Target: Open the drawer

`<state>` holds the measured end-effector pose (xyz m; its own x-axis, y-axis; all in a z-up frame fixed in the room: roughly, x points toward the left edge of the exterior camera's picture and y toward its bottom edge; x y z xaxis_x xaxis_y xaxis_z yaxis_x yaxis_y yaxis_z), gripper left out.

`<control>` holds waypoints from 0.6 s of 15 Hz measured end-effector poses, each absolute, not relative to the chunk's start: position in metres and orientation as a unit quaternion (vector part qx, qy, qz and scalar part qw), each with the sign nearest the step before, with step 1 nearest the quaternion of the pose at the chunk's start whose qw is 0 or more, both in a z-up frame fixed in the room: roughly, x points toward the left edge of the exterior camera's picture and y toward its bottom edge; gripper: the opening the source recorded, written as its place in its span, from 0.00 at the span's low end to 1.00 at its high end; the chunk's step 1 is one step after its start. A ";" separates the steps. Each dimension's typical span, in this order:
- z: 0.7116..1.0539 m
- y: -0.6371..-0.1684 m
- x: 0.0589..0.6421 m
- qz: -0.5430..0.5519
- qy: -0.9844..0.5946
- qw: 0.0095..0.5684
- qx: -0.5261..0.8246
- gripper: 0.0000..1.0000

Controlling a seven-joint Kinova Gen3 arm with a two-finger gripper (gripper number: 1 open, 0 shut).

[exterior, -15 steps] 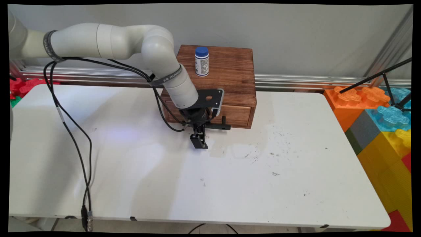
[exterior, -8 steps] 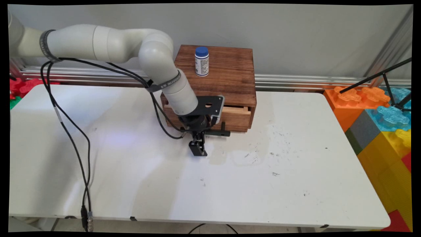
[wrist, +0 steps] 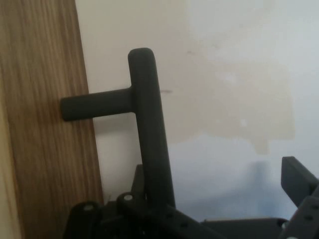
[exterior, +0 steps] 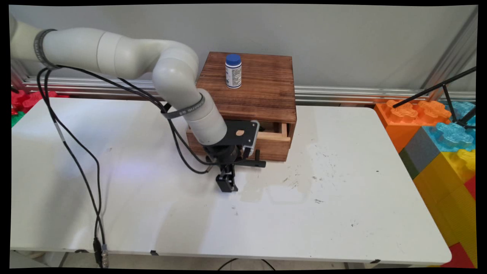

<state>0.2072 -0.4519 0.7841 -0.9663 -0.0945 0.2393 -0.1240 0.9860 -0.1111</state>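
Observation:
A dark wooden box [exterior: 251, 87] stands at the table's far side, and its drawer [exterior: 272, 142] is pulled partly out. The drawer's black T-shaped handle [exterior: 255, 163] sticks out of the drawer front [wrist: 40, 124]. My gripper [exterior: 229, 173] is at the handle's left end, turned sideways. In the hand view the handle bar [wrist: 147, 114] runs down into the left of the linkage. The right finger [wrist: 299, 184] stands well apart from the bar, with bare table between them, so the gripper [wrist: 222, 172] is open. A white bottle with a blue cap [exterior: 233, 71] stands upright on the box.
Black cables [exterior: 76, 152] hang from the arm over the table's left half. Large coloured plastic blocks [exterior: 441, 133] are stacked past the table's right edge. A thin black stand [exterior: 437, 87] leans over them. Scuff marks [exterior: 296, 182] dot the table in front of the drawer.
The drawer has slid out toward the near side, from nearly flush with the box to partly open. My gripper and the handle moved the same way together. The bottle has not moved.

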 end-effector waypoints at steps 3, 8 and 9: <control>0.785 -0.434 0.201 0.063 -0.989 0.116 0.059 1.00; 0.788 -0.406 0.189 0.061 -0.989 0.116 0.063 1.00; 0.789 -0.401 0.187 0.060 -0.989 0.116 0.064 1.00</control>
<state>0.1872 -0.4010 0.7891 -0.9647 -0.1133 0.2379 -0.1412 0.9845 -0.1039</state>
